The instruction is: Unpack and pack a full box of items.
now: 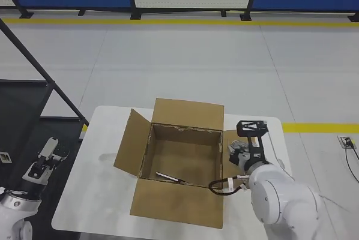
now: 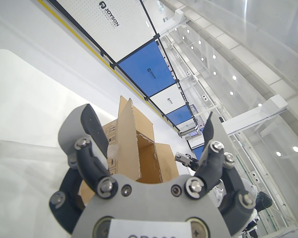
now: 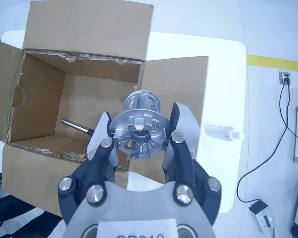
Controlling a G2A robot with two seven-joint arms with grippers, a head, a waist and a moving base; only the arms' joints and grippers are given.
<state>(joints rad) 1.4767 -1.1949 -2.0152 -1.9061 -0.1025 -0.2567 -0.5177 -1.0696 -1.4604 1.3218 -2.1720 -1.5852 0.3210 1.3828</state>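
The left gripper (image 2: 149,115) hangs beyond the table's (image 1: 101,180) left edge, its fingers spread and empty. The open cardboard box (image 1: 188,113) sits mid-table, with a thin metal rod (image 1: 170,177) lying on its floor. Over its right flap, the right gripper (image 3: 141,115) pinches a metal hub (image 3: 139,132).
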